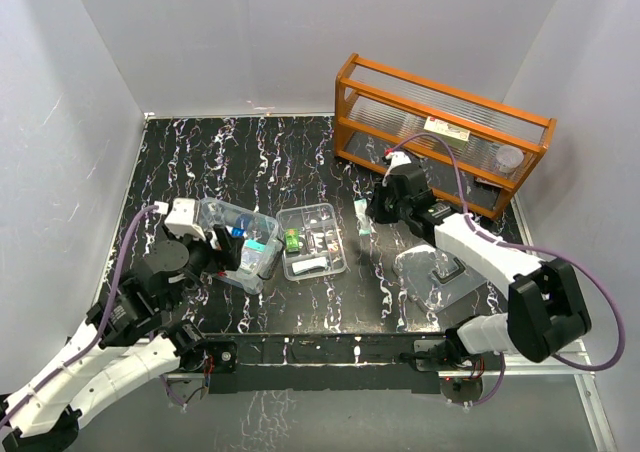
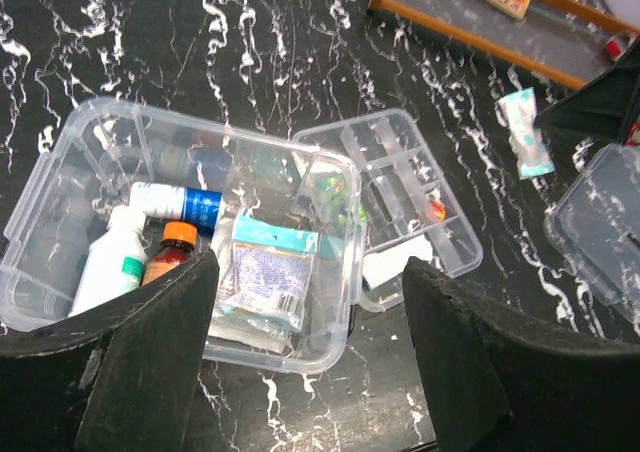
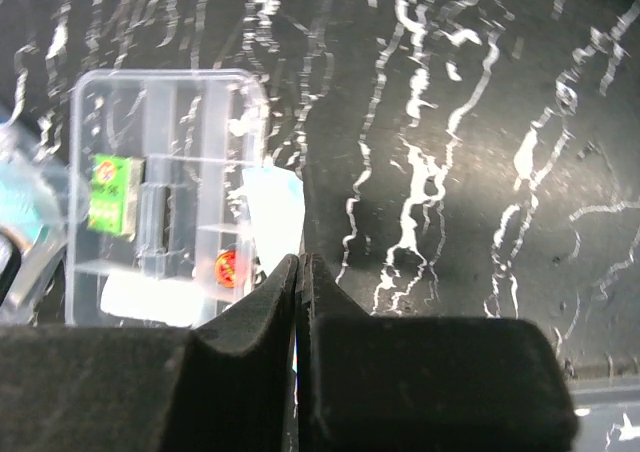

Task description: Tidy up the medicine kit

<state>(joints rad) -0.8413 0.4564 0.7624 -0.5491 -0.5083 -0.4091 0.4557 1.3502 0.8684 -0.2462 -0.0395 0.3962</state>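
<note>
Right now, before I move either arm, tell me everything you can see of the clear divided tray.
The divided tray is clear plastic, rectangular with rounded corners, split by thin walls into several compartments. It lies flat, open side up, on the black marbled table, out of the open clear box and just right of it, close against its rim; whether they touch cannot be told. Inside are a green packet, a small red-orange item and a flat white piece at the near end.

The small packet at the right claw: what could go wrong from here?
The right gripper seems to pinch the packet only by its edge, so it may slip when lifted. The box is crowded with bottles and a pouch, and the left gripper hovers open above it; the arms could bump there.
</note>
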